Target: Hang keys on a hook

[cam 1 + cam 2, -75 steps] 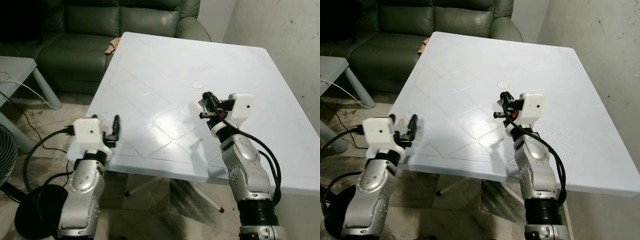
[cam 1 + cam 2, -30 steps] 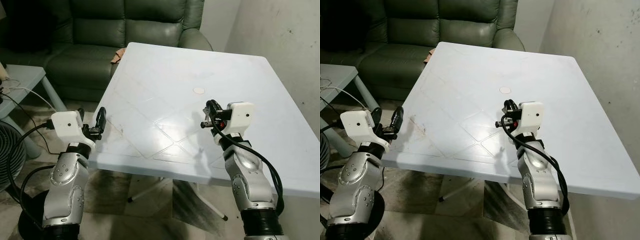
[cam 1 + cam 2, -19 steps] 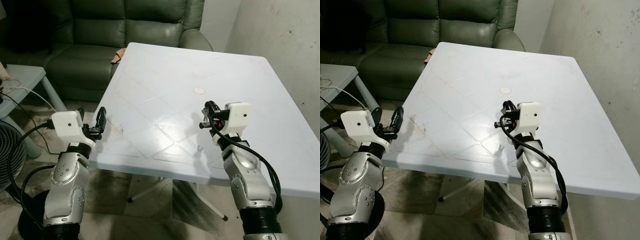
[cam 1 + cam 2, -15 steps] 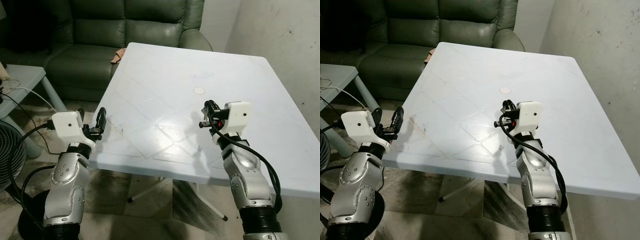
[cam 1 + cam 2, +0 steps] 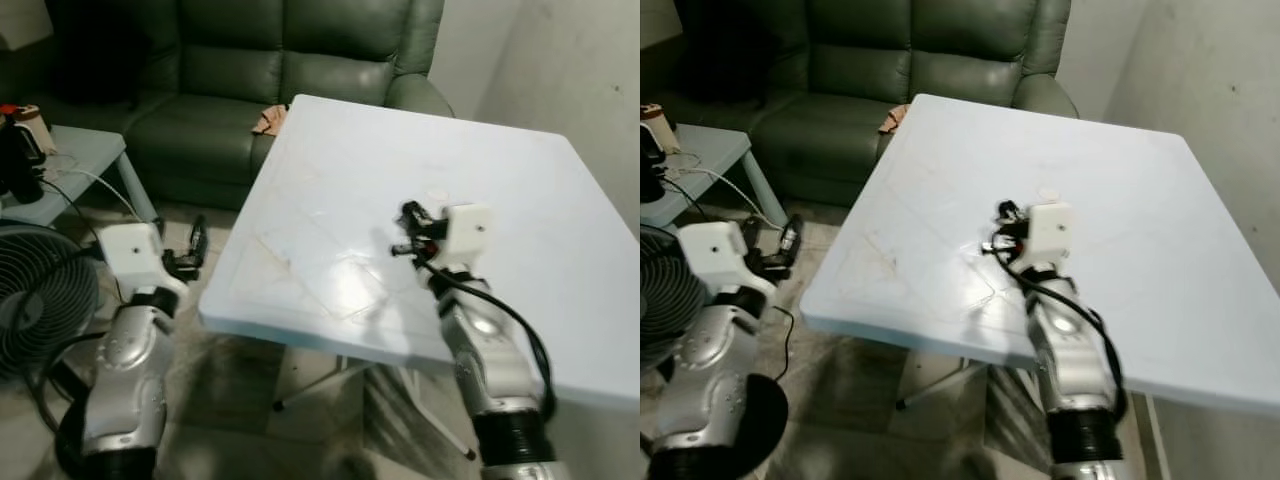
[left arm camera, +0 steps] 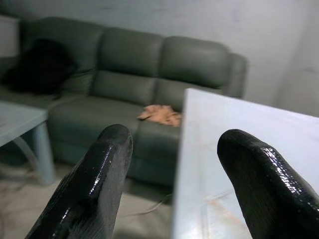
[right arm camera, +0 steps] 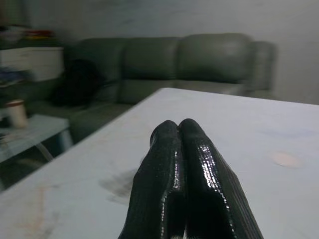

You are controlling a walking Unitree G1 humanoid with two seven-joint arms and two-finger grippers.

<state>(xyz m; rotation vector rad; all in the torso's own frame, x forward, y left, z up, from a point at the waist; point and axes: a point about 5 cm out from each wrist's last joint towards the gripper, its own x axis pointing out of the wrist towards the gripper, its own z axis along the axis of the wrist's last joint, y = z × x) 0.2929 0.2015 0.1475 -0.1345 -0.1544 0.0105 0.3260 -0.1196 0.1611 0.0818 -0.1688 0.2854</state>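
Observation:
My right gripper (image 5: 405, 232) is held up over the middle of the white table (image 5: 540, 190). Its fingers (image 7: 184, 174) are pressed shut, and the right wrist view has nothing visible between them. In the eye views a small dark clump with a red spot sits at the fingers; I cannot tell if it is keys. My left gripper (image 5: 195, 245) hangs off the table's left edge above the floor, open, with its fingers (image 6: 94, 184) wide apart and nothing between them.
A green sofa (image 5: 300, 60) stands behind the table with an orange cloth (image 5: 268, 120) on its seat. At the left are a low grey side table (image 5: 75, 160) with cables, a fan (image 5: 40, 290) and a black round base. A bare wall is on the right.
The whole picture has shifted and blurred: the camera has moved, and the table now sits further right. Both arms have moved; right fingers stay shut, left stay open.

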